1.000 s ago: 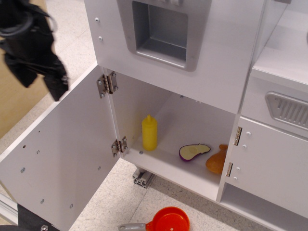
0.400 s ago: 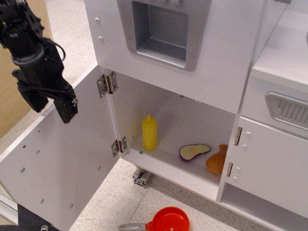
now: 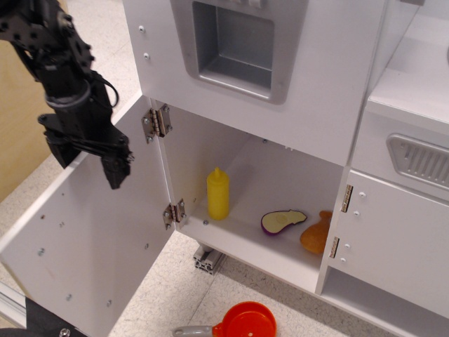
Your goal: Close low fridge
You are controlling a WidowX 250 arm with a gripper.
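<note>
The low fridge [image 3: 280, 175] is a white compartment under the grey dispenser panel. Its large flat white door [image 3: 98, 246] hangs wide open to the left on two silver hinges [image 3: 156, 121]. Inside stand a yellow bottle [image 3: 218, 194], a purple eggplant slice [image 3: 283, 221] and an orange item [image 3: 316, 234]. My black gripper [image 3: 91, 163] hangs over the door's upper edge, one finger [image 3: 116, 170] in front of the inner face, the other behind the edge. The fingers are spread apart and hold nothing. The door's handle is hidden.
A grey recessed dispenser [image 3: 238, 45] sits above the fridge. A smaller white door [image 3: 393, 242] under a grey vent [image 3: 421, 160] is to the right. A red-orange pan [image 3: 242, 321] lies on the speckled floor in front. A wooden panel [image 3: 17, 133] is at the left.
My gripper has moved right and down, from above the door's far corner to its upper edge near the hinges. The door has swung slightly inward.
</note>
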